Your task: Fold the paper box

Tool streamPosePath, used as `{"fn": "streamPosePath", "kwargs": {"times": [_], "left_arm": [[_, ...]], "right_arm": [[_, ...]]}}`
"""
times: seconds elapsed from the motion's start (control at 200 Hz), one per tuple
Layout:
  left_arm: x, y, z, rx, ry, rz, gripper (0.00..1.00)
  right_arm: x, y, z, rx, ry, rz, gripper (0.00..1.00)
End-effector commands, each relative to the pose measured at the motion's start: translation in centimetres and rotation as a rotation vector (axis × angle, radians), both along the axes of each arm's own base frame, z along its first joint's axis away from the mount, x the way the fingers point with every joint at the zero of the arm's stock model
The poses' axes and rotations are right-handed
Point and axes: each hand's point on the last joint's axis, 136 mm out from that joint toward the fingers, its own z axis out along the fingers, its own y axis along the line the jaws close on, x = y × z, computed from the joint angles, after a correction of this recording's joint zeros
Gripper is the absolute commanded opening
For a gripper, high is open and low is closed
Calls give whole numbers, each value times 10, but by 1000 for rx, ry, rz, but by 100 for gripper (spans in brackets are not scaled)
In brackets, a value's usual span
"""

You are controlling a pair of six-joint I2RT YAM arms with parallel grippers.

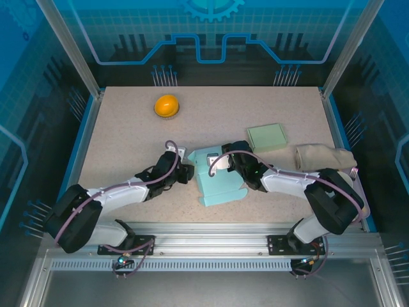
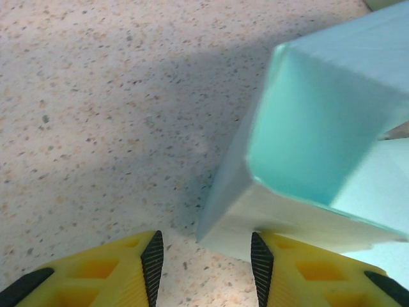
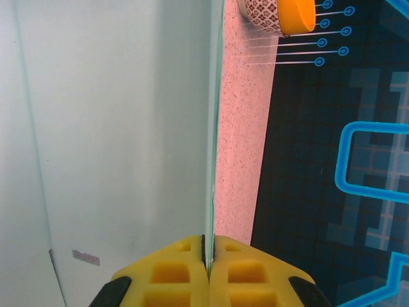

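The pale teal paper box (image 1: 216, 181) lies partly folded at the table's middle, between both arms. My right gripper (image 1: 225, 162) is shut on a thin wall of the paper box (image 3: 128, 128), seen edge-on between the yellow fingers (image 3: 239, 272). At the box's left side, my left gripper (image 1: 186, 171) stands open. In the left wrist view a raised corner of the box (image 2: 307, 147) sits just ahead of the open left gripper (image 2: 206, 262), its lower edge touching the right finger (image 2: 261, 262). Nothing is clamped there.
An orange bowl (image 1: 167, 105) stands at the back left and also appears in the right wrist view (image 3: 281, 16). A flat green pad (image 1: 267, 137) lies right of the box, and a rolled beige cloth (image 1: 324, 157) rests by the right edge.
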Motion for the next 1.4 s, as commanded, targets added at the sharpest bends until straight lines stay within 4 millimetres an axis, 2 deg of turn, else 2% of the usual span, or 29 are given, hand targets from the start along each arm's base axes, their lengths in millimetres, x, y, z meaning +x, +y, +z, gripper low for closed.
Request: {"fn": "streamPosePath", "kwargs": {"times": [0.0,0.275,0.45,0.58,0.74,1.015,1.09,1.291,1.391], "left_arm": [[15,-26,32,-80,-101,-77,45],[30,-17,11,1,-62,10,45],[42,-15,10,28,-68,52,48],[50,-17,8,36,-72,67,48],[62,1,13,102,-114,169,47],[69,-36,17,-13,-111,54,46],[71,-43,19,-33,-117,32,46],[74,-53,25,-56,-150,-1,46],[73,-57,29,-78,-163,-19,41]], "right_arm": [[-4,4,-19,-23,68,35,0],[-10,10,-14,-1,53,58,0],[-19,14,-13,0,57,89,0],[-25,13,-20,-9,89,104,0],[-30,13,-25,-15,113,118,0],[-36,18,-26,9,155,144,0],[-38,15,-34,-11,193,140,0],[-32,10,-39,-7,226,113,0],[-22,5,-40,-5,232,80,0]]}}
